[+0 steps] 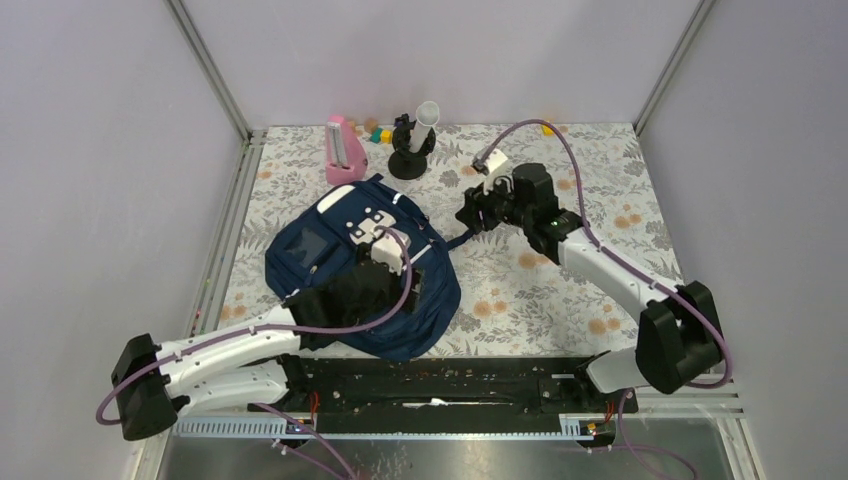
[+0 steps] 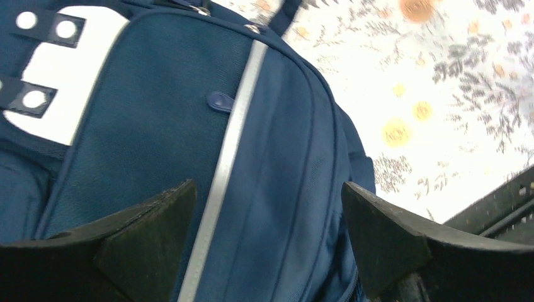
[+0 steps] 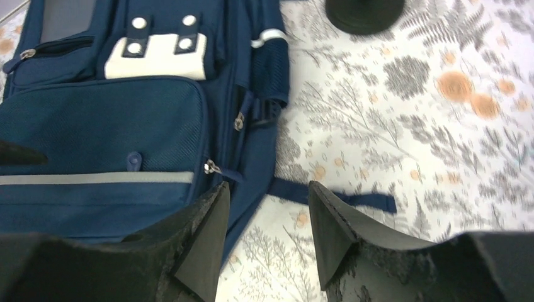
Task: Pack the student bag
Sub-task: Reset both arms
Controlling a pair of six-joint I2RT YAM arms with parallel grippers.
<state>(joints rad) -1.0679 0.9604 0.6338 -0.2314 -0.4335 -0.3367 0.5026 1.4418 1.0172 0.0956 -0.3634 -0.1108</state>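
Note:
The student bag lies flat on the flowered table, a navy backpack with white patches and a thin light stripe. My left gripper hovers over the bag's right half. In the left wrist view its jaws stand wide open above the navy fabric with nothing between them. My right gripper sits just off the bag's right edge. Its jaws are open over bare tablecloth, next to a loose navy strap. The bag's zips look closed.
A pink object stands behind the bag. Beside it is a black stand with a white tube, and its round base shows in the right wrist view. Small coloured blocks and a yellow piece lie along the back edge.

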